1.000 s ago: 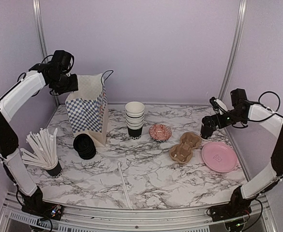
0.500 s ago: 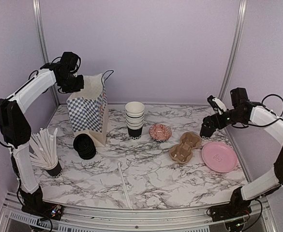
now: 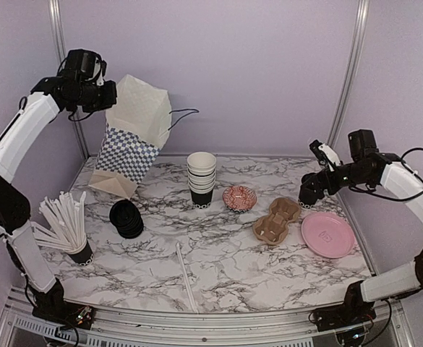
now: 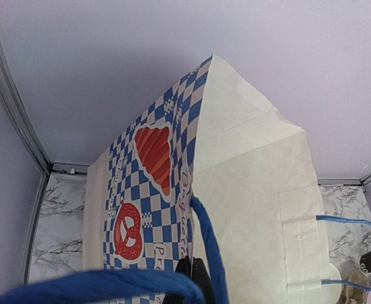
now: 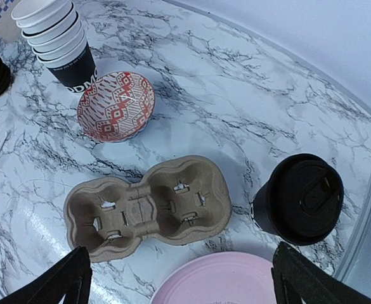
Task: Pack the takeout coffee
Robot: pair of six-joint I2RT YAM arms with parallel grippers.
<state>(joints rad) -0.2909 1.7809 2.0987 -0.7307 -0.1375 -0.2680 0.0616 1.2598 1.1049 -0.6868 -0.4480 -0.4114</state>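
One takeout coffee point(image 5: 299, 199) — black paper cup, black lid, sides mostly hidden from above; right gripper point(image 5: 179, 256) gapes nearby, left gripper point(image 4: 193, 282) — fingers cropped — pinches the checkered bag point(image 4: 248, 209).

The left arm point(image 3: 19, 141) reaches up high, and the left gripper point(image 3: 111, 96) is clamped on the blue handle of the paper bag point(image 3: 135, 130). Well right of the bag, the right arm point(image 3: 406, 181) bends low, the right gripper point(image 3: 307, 200) angled downward with its 2 fingers spread wide.
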